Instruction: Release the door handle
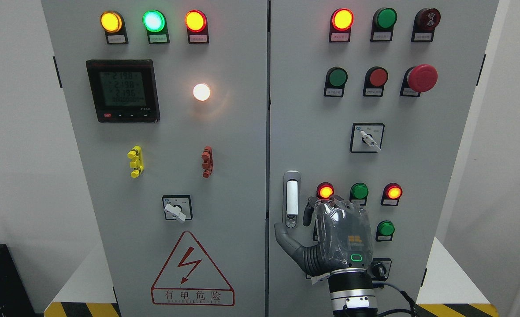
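The right hand [330, 237] is hovering upright just beside the door handle [291, 199] on the right cabinet door [418, 167], its fingers loosely extended and gripping nothing, thumb reaching under the handle. The hand is hiding several buttons.

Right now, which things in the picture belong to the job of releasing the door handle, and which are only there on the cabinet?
Part of the job:
- door handle, upright on the right cabinet door
- right hand, just beside the handle, thumb at its lower end

Not part of it:
- digital meter
- emergency stop button
- warning triangle
- two rotary switches
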Controlling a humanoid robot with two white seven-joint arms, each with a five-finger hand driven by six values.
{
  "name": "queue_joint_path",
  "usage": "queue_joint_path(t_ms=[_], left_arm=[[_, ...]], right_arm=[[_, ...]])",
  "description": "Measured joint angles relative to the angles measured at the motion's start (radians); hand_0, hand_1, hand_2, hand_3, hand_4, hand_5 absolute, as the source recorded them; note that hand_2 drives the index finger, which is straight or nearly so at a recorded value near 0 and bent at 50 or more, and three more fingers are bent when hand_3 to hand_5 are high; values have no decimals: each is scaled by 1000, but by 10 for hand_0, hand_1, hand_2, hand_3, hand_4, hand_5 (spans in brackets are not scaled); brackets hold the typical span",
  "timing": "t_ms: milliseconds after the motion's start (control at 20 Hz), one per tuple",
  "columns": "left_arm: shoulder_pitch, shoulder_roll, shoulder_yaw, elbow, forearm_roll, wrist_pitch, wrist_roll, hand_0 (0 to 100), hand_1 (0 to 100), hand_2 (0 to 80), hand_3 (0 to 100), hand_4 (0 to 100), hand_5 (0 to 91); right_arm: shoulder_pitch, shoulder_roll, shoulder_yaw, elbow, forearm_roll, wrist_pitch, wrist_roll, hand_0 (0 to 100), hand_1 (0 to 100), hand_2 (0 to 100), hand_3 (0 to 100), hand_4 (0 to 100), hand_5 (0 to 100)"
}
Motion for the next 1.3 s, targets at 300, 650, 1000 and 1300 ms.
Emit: queue_joint_path(t_ms=[300, 650, 1000, 1300], left_arm=[[0, 0, 0, 0, 0, 0, 0, 0, 0, 32, 173, 126, 0], [0, 0, 0, 0, 0, 2, 0, 0, 0, 32, 173, 127, 0], [0, 0, 0, 0, 0, 6, 0, 0, 0, 32, 173, 127, 0], [0, 0, 0, 0, 0, 1, 0, 0, 0, 32, 174, 127, 0]], right_arm=[[-13, 1, -6, 8, -5, 0, 0, 108, 498, 729, 967, 743, 717], [-22, 2, -10, 17, -7, 0, 0, 132, 499, 726, 967, 744, 717], [-37, 2, -17, 30, -8, 0, 3, 157, 496, 723, 964, 743, 718], [-41, 3, -24, 40, -8, 0, -1, 190, 489, 721, 962, 744, 720]])
